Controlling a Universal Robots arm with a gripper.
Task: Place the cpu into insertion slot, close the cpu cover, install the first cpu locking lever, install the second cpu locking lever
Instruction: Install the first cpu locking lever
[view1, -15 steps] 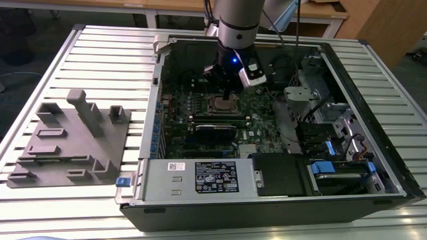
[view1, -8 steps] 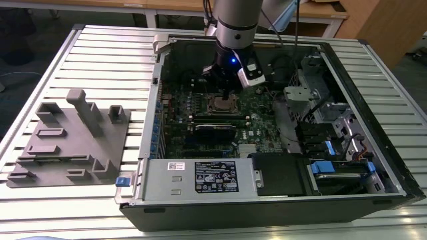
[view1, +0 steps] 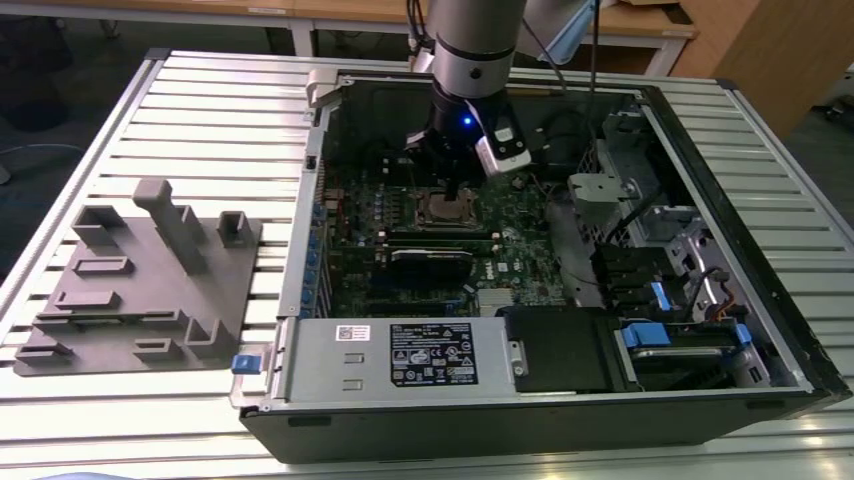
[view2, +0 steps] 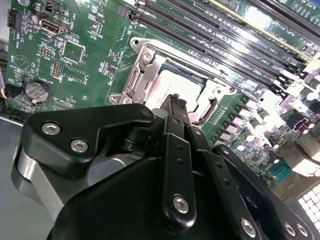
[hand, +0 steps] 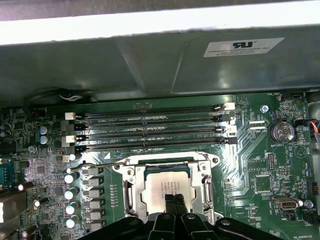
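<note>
The black end effector, fingers pressed together and pinching nothing, stands over one edge of the small square silvery-tan cpu. The cpu lies in the silver-rimmed insertion slot of the green motherboard, framed by the thin silvery cpu cover. The board sits inside an open black computer case on the slatted metal tabletop. Long black memory slots run just beside the socket.

We note the cpu, a dull silvery-tan square, seated flat in the insertion slot on the green board; the cpu cover, a thin silvery frame, lies flat around it, chip showing through its cut-out
</note>
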